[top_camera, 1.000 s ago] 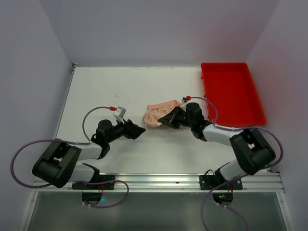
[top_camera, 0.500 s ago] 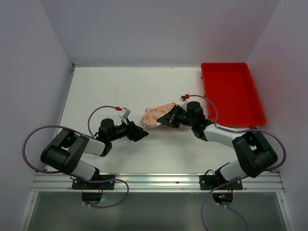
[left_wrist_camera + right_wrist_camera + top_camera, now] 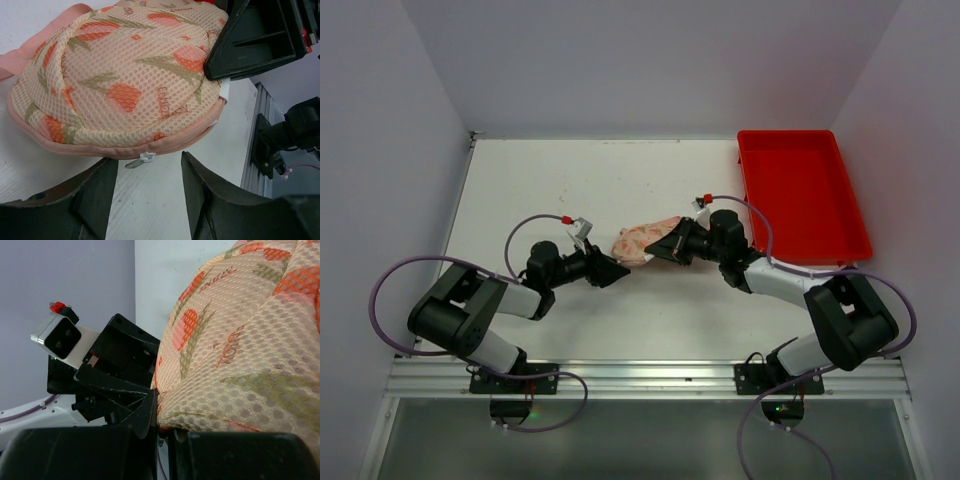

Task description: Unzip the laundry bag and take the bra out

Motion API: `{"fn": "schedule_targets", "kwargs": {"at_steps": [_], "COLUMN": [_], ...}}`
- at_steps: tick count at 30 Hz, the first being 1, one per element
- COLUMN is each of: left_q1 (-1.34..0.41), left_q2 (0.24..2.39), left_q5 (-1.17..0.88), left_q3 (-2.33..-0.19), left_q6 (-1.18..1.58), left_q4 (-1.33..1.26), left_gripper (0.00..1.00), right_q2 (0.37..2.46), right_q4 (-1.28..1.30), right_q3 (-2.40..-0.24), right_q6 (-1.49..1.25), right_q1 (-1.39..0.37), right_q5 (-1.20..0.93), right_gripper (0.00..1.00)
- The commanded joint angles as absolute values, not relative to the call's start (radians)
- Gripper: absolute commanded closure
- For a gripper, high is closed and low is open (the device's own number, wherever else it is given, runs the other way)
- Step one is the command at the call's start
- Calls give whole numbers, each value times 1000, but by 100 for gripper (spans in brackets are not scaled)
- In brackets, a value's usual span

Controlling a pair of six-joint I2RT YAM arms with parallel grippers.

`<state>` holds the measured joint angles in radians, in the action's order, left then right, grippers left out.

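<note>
At the middle of the counter (image 3: 570,190) is the laundry bag (image 3: 642,240), a peach mesh case with an orange floral print, held up by the right tool with its zipped seam towards the near edge. In the top view the left tool (image 3: 613,270) sits just off the bag at about 8 o'clock, low over the counter and pointing at it. The right tool (image 3: 665,245) meets the bag's edge at about 3 o'clock. The red tray (image 3: 803,195) stands well apart at about 2 o'clock, against the right wall.

From the left wrist, the left tool (image 3: 150,170) has its jaws parted with nothing between them but bare counter. The small white zipper pull (image 3: 141,160) hangs from the pink seam just ahead of that gap, touching neither finger. The seam looks closed along the length that shows. A pink strap (image 3: 30,52) trails from the bag at 10 o'clock in that view, and the right tool (image 3: 260,40) holds the bag at 2 o'clock.

From the right wrist, the right tool (image 3: 162,425) is closed tight, pinching the lower rim of the bag (image 3: 240,340), whose mesh bulges above the fingers.
</note>
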<state>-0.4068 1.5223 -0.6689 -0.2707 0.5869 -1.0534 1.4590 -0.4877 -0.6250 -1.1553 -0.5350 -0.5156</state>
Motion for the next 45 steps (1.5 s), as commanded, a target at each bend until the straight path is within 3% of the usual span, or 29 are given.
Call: {"fn": "schedule_targets", "kwargs": {"at_steps": [1, 7, 8, 13, 14, 20, 27, 34, 35, 36, 37, 38, 39, 41, 45], "left_q1": [-402, -402, -402, -402, -402, -402, -400, -402, -405, -411, -449, -483, -523, -633, -686], "left_q2": [1508, 1483, 1483, 1473, 1471, 1416, 1243, 1169, 1164, 1155, 1147, 1141, 1137, 1149, 1216], "left_q5": [-706, -695, -692, -683, -680, -620, -251, -120, -138, -159, -176, -172, -154, -83, -104], "left_q3": [-295, -275, -273, -273, -276, -279, -311, -321, -322, -324, -324, -327, -340, -362, -386], "left_q6": [611, 609, 609, 609, 604, 560, 460, 451, 459, 466, 478, 497, 506, 547, 658], "left_q4": [-1134, -1114, -1112, -1097, -1088, -955, -528, -373, -370, -373, -377, -388, -387, -383, -457], "left_gripper": [44, 64, 74, 91, 100, 100, 100, 100, 100, 100, 100, 100, 100, 100, 100], "right_q2": [1417, 1413, 1413, 1411, 1411, 1399, 1350, 1327, 1331, 1333, 1332, 1327, 1318, 1276, 1178], "right_q4": [-563, -565, -565, -565, -565, -531, -359, -118, -100, -97, -100, -100, -94, -101, -132], "right_q3": [-661, -653, -652, -649, -647, -623, -615, -722, -732, -735, -733, -730, -726, -690, -592], "right_q6": [-1152, -1146, -1144, -1137, -1132, -1097, -948, -740, -739, -745, -770, -785, -801, -850, -1004], "right_q1": [-531, -531, -531, -531, -529, -512, -414, -371, -371, -371, -379, -388, -402, -465, -574], "right_q5": [-537, -531, -531, -535, -534, -541, -667, -651, -628, -597, -575, -522, -481, -366, -209], "right_gripper": [100, 100, 100, 100, 100, 100, 100, 100, 95, 81, 61, 28, 17, 1, 1]}}
